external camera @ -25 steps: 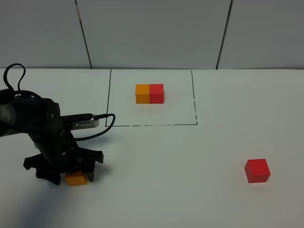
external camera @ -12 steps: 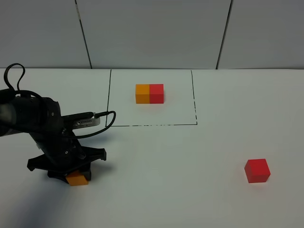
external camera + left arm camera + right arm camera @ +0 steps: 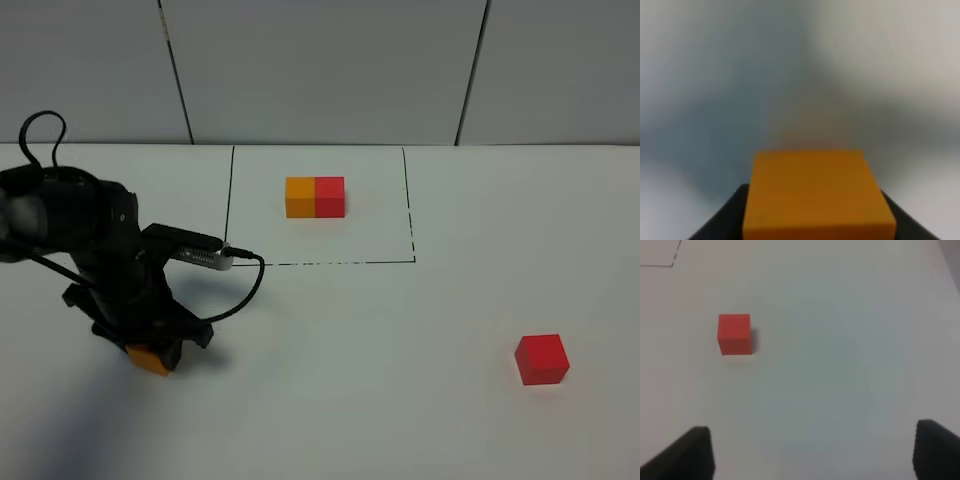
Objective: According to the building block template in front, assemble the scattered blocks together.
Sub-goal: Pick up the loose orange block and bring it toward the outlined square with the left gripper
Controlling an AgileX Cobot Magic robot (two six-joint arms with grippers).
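Note:
The template, an orange cube and a red cube joined side by side (image 3: 315, 197), sits inside a thin black drawn rectangle (image 3: 320, 263) at the back middle. My left gripper (image 3: 150, 350) is at the front left, shut on the loose orange cube (image 3: 150, 359), low over the table. In the left wrist view the orange cube (image 3: 817, 195) fills the space between the black fingers (image 3: 722, 222). The loose red cube (image 3: 542, 358) lies at the front right, far from the orange one. It also shows in the right wrist view (image 3: 734, 334), ahead of my open, empty right gripper (image 3: 814, 452).
The left arm's grey connector and black cable (image 3: 235, 262) hang out toward the rectangle's front left corner. A grey panelled wall (image 3: 320, 70) closes the back of the white table (image 3: 380, 400). The right arm is out of the exterior view.
The left gripper's jaws have closed on the orange cube. The wrist has turned and risen a little, and its cable has swung to the right. The red cube has not moved.

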